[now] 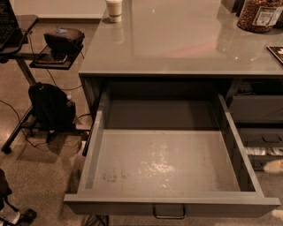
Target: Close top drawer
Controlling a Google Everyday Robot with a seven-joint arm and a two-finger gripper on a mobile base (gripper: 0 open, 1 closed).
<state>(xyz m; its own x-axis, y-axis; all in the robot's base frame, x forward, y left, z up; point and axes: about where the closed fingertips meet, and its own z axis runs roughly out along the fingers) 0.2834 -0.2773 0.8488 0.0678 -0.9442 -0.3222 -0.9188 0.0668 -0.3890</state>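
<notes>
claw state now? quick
Claw: barely in view at the right edge, beside the open top drawer; open or closed cannot be told.

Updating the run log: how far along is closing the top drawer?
Done: nothing yet; the top drawer is pulled far out, its pale floor exposed. In hand: the gripper, seemingly the pale tip at the right edge, sits beside the lower drawers, off the handle. Left: reach the drawer front and push it in under the countertop.

On the glossy grey counter (177,39) stand a pale cup (114,9) far left and a jar (260,14) of brown bits far right. The gripper (274,167) shows low at the right edge.
</notes>
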